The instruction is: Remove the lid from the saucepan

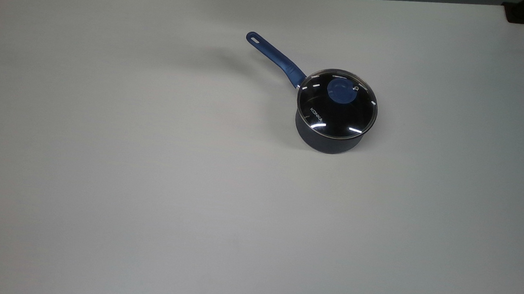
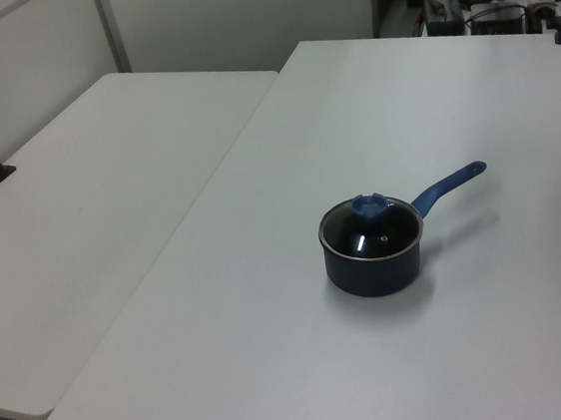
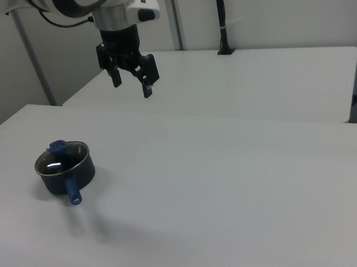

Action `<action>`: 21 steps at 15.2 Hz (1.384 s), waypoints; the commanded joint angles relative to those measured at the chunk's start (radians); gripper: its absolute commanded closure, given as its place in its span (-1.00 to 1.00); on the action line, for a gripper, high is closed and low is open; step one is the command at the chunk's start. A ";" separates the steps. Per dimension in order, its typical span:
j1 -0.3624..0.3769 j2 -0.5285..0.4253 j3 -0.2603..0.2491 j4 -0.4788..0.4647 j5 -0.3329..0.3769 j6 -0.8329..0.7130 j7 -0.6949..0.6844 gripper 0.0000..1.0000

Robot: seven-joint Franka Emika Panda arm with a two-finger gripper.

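Right view: gripper (image 3: 131, 80) hangs high above the white table (image 3: 244, 184), fingers spread wide, holding nothing, well apart from the saucepan (image 3: 65, 168). Lid (image 1: 337, 104) sits seated on the saucepan rim, blue knob (image 1: 340, 93) up.

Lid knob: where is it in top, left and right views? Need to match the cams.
Top view: knob right of centre, upper half, on the lid, towards the rim's far side.
Left view: knob right of centre, mid-height, at the lid's far edge.
Right view: knob far left, mid-height, at the lid's far edge.
Shared landmark: the saucepan's handle, pointing up-left in the top view, up-right in the left view, towards the camera in the right view.
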 commanded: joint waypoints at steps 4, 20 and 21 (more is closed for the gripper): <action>-0.001 -0.036 -0.005 -0.009 0.029 -0.029 0.047 -1.00; -0.001 -0.053 -0.005 -0.011 0.014 -0.052 0.036 -1.00; -0.001 -0.053 -0.004 -0.011 0.014 -0.052 0.036 -1.00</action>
